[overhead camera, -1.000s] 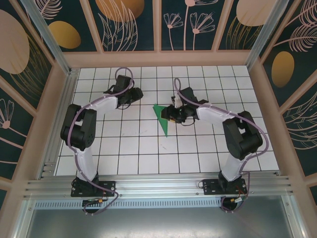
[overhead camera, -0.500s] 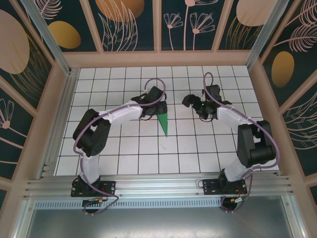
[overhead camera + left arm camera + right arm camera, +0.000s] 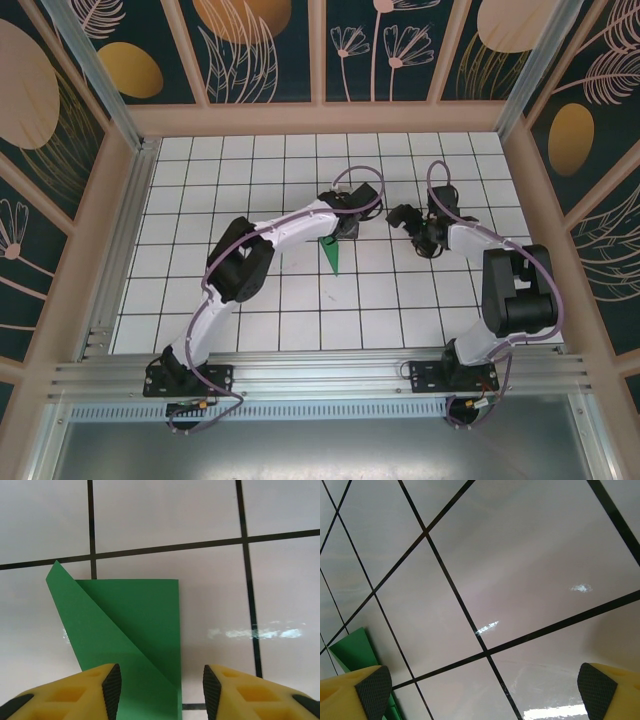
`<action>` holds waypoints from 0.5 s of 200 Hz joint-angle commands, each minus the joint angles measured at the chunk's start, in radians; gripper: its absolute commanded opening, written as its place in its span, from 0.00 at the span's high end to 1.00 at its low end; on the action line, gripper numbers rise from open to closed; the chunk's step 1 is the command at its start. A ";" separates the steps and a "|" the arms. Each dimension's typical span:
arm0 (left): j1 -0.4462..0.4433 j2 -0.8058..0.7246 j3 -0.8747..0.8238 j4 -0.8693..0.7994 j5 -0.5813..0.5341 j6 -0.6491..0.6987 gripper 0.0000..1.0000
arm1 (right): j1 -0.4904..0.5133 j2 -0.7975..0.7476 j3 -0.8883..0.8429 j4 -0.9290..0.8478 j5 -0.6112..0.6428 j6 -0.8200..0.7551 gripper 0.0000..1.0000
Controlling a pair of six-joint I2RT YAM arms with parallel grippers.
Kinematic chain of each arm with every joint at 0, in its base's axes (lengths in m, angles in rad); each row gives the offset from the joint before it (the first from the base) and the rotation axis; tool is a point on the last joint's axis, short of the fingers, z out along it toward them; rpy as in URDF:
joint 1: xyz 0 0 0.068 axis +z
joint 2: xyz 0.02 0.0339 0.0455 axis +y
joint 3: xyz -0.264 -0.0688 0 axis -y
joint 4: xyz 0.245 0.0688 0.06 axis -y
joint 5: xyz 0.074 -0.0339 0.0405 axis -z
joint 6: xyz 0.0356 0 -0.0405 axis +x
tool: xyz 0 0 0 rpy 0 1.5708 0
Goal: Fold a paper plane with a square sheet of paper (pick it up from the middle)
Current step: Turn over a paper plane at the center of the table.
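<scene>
Lying flat on the white tiled table (image 3: 260, 300) at the centre of the top view, the green paper plane (image 3: 331, 258) is a narrow dart, tip toward the frame's bottom. The left gripper (image 3: 161, 690) stands over its wide end, jaws apart and unclamped. Right of it, the right gripper (image 3: 482, 690) has jaws wide apart, holding nothing.

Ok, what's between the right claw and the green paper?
Just bare white tile: in the right wrist view nothing sits between the right claw and the green paper.
</scene>
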 commanded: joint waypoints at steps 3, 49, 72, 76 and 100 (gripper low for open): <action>-0.001 0.058 0.072 -0.106 -0.042 0.020 0.50 | -0.007 -0.037 -0.012 0.031 -0.018 0.014 0.02; -0.001 0.086 0.098 -0.166 -0.056 0.025 0.52 | -0.006 -0.043 -0.008 0.029 -0.034 0.020 0.04; -0.001 0.067 0.091 -0.167 -0.067 0.019 0.57 | -0.006 -0.041 -0.006 0.030 -0.038 0.022 0.05; -0.001 0.063 0.090 -0.167 -0.070 0.017 0.59 | -0.006 -0.040 -0.005 0.030 -0.039 0.023 0.05; -0.001 0.042 0.081 -0.161 -0.082 0.008 0.70 | -0.007 -0.038 -0.001 0.029 -0.043 0.025 0.06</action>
